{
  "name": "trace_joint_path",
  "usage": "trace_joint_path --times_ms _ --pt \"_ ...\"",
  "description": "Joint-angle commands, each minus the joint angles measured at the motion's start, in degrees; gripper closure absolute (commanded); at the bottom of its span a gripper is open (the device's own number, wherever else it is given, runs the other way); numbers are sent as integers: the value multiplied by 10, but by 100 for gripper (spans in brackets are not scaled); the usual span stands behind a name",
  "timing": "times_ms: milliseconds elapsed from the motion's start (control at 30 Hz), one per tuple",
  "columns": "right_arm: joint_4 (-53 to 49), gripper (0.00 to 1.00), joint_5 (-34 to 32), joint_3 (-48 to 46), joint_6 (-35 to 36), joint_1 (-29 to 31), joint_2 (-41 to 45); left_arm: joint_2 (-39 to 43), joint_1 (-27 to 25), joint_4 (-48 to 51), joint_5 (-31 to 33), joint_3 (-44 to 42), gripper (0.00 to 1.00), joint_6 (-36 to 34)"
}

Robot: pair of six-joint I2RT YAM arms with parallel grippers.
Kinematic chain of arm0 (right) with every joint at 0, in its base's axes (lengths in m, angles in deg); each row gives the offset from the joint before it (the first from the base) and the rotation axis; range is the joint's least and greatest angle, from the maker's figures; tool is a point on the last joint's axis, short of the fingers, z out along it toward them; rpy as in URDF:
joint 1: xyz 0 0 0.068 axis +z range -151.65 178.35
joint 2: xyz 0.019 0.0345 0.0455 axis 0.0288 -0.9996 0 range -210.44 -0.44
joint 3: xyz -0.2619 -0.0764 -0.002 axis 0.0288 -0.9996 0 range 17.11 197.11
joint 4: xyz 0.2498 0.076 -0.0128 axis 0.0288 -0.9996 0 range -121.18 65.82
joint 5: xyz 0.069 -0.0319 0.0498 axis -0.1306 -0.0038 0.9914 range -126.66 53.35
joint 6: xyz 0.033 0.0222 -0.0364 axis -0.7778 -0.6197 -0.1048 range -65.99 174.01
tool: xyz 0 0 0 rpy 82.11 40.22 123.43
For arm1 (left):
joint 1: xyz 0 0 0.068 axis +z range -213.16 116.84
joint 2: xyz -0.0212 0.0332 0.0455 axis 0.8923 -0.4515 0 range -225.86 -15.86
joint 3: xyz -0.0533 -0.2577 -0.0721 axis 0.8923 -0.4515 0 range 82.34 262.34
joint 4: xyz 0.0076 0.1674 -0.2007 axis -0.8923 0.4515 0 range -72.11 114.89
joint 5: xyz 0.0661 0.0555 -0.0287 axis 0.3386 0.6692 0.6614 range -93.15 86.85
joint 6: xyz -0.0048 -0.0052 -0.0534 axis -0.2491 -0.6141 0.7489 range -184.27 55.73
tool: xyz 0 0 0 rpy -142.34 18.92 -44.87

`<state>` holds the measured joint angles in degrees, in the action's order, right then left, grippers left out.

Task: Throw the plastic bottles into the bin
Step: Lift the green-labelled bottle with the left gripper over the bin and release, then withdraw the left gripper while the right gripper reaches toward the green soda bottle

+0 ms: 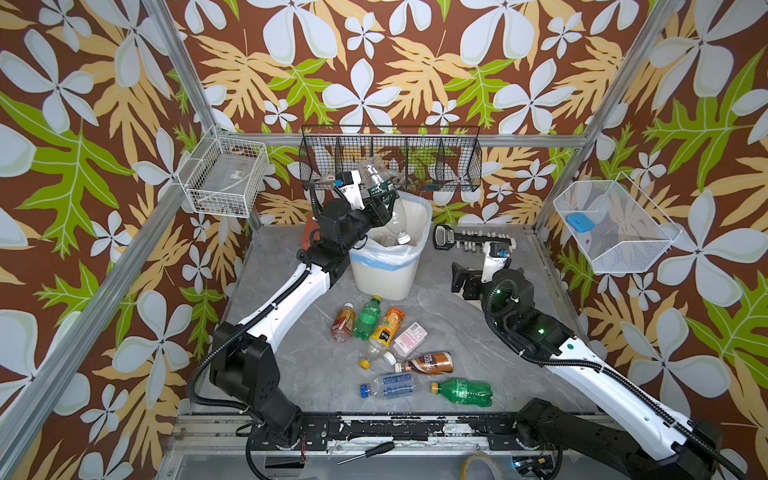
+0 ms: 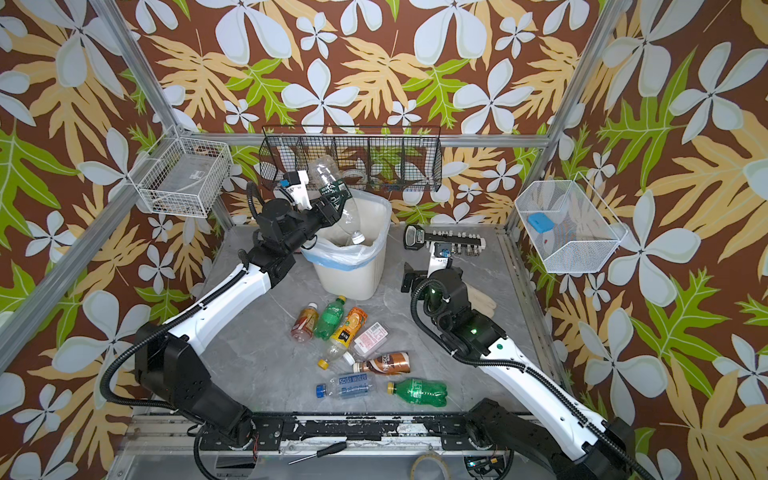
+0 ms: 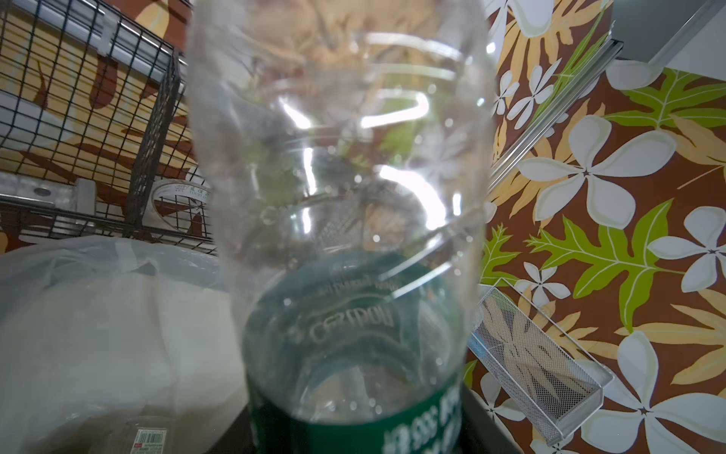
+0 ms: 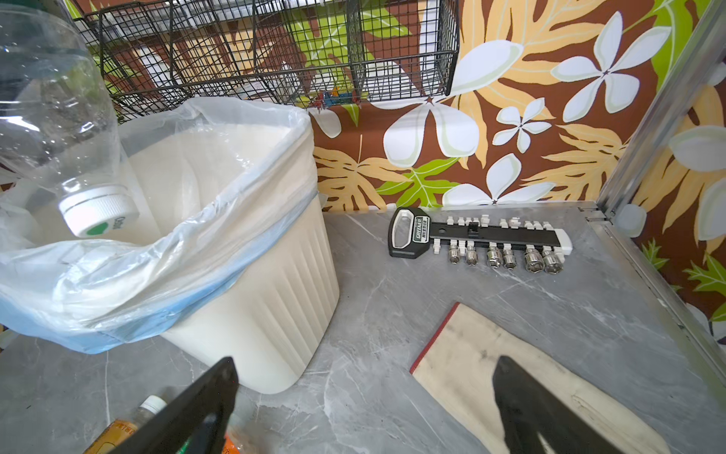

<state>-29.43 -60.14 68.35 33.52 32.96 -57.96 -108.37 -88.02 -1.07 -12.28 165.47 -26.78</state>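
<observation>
One clear green-labelled bottle (image 1: 371,172) hangs upside down and tilted at the left, its white cap (image 1: 403,237) dipping inside the mouth of the bin (image 1: 384,278). The left arm (image 1: 299,286) reaches over the bin's near rim. Its jaws are clamped on the bottle's green label, so the bottle is off the surface (image 1: 291,374).

The bin is a white wastebasket lined with a translucent bag (image 1: 376,254) folded over its rim, and it stands below a black wire basket (image 1: 390,158) on the back wall.

In front of the bin seven more bottles lie on their sides. A close row holds a red-brown tea bottle (image 1: 343,326), a green bottle (image 1: 368,318), an orange-labelled bottle (image 1: 388,328) and a pink-labelled bottle (image 1: 410,337). Nearer the front edge lie a blue soda water bottle (image 1: 388,384), a brown Nescafé bottle (image 1: 428,363) and a second green bottle (image 1: 463,390).

To the right, the right arm (image 1: 582,361) holds its jaws spread wide with nothing between them, high over the surface beside the bin. A socket rail (image 1: 473,240) lies behind them, and a beige glove (image 4: 471,353) lies beneath.
</observation>
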Motion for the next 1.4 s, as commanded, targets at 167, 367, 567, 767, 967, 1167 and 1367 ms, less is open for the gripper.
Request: trace_joint_path --times_ms 167,367,567,767,967,1167,1367 --pt "0 0 -16 -3 7 -4 6 -9 7 -6 -12 5 45 20" --pt "1 0 -15 0 9 -4 4 -1 13 22 -13 5 0 23" --pt "-1 0 -15 0 9 -4 7 49 49 7 -15 -39 0 61" --pt "-1 0 -13 2 9 -4 2 151 70 -9 -11 -89 0 22" --pt "-1 0 2 8 4 -4 -14 332 70 25 39 -273 0 -75" --pt "-20 0 24 20 -5 -6 -38 541 70 100 149 -520 0 -88" --pt "-68 0 65 31 -11 -5 -57 599 70 112 157 -596 0 -52"
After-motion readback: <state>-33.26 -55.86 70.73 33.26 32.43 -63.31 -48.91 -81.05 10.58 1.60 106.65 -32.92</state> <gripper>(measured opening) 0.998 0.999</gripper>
